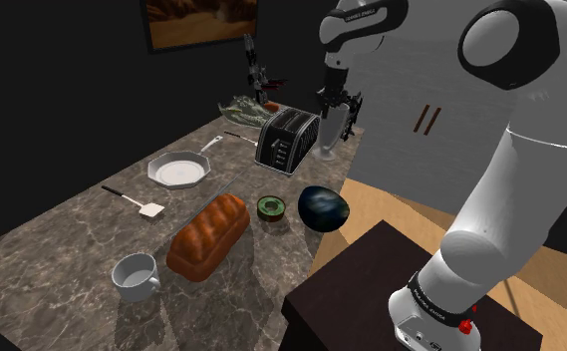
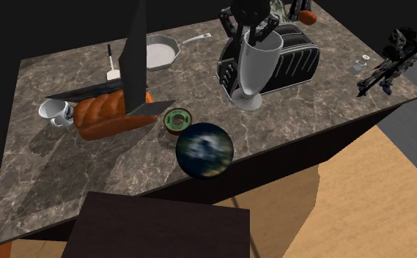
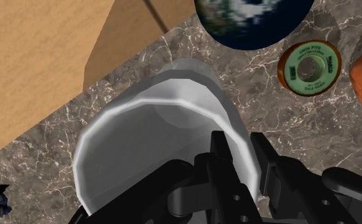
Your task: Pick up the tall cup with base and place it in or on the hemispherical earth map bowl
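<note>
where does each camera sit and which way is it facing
Shoulder view: beside the stand, looking down across the counter; the white arm at its right.
Second exterior view: high over the stand's side, looking down on the counter; the gripper holds the cup's rim.
Wrist view: on the hand, looking down into the cup, black fingers on its rim.
Shared: all three show the cup and the globe bowl.

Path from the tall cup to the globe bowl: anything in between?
Nothing visible. Bare counter lies between the tall cup, clasped at its rim by the gripper, and the globe bowl. The green tin sits beside that bowl, off the line.
</note>
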Motion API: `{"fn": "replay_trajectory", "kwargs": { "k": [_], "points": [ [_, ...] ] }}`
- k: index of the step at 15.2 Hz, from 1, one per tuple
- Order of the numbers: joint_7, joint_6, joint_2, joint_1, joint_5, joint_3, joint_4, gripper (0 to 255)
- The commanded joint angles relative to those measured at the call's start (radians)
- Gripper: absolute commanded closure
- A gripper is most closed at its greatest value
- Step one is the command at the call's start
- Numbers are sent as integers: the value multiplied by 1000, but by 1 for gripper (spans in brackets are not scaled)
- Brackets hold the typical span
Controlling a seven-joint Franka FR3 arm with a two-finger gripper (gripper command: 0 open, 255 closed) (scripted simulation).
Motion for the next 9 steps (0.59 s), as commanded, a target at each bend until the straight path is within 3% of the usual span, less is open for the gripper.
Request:
{"fn": "replay_trajectory", "kwargs": {
  "k": [1, 2, 9],
  "points": [
    [1, -25, -7, 1, -1, 0, 19, 255],
    [1, -36, -8, 1, -2, 0, 28, 255],
    [114, -60, -238, 61, -33, 45, -176, 255]
  ]
}}
